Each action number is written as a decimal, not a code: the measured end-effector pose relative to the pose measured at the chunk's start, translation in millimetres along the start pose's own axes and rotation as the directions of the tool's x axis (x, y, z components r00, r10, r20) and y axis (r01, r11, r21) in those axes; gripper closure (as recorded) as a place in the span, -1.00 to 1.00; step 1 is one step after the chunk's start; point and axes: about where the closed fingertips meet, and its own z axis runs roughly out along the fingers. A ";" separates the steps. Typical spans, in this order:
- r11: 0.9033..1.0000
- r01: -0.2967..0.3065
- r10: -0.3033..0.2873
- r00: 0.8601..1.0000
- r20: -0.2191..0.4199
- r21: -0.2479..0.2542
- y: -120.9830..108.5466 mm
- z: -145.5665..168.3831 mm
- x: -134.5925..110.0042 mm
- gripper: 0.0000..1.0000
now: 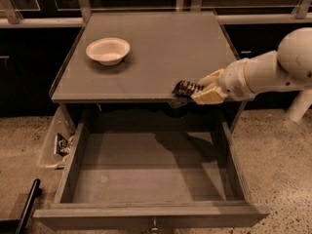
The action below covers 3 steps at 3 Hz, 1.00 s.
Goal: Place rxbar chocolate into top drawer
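The rxbar chocolate (185, 87) is a small black bar with pale lettering, held in my gripper (201, 92) at the front edge of the grey table top (161, 52), right of centre. The gripper's cream fingers (209, 96) are shut on the bar's right end. The arm reaches in from the right. The top drawer (146, 218) is pulled fully open below the table top, a wide shallow grey box with a small metal knob (154, 224) on its front panel. Its inside holds nothing. The bar hangs above the drawer's back right part.
A round cream bowl (108, 50) stands on the table top at the left. A clear plastic bin (54, 145) with small packets sits on the floor left of the drawer. A black rod (27, 206) lies at the bottom left. Speckled floor surrounds the cabinet.
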 end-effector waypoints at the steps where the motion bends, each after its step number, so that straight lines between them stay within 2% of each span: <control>1: 1.000 0.020 -0.020 1.000 0.010 -0.007 7.3 -1.7 -7.0 1.00; 2: 0.999 0.049 -0.048 0.998 0.047 -0.011 41.2 -13.1 -10.0 1.00; 3: 0.997 0.067 -0.065 0.994 0.088 -0.024 79.5 -26.8 -2.4 1.00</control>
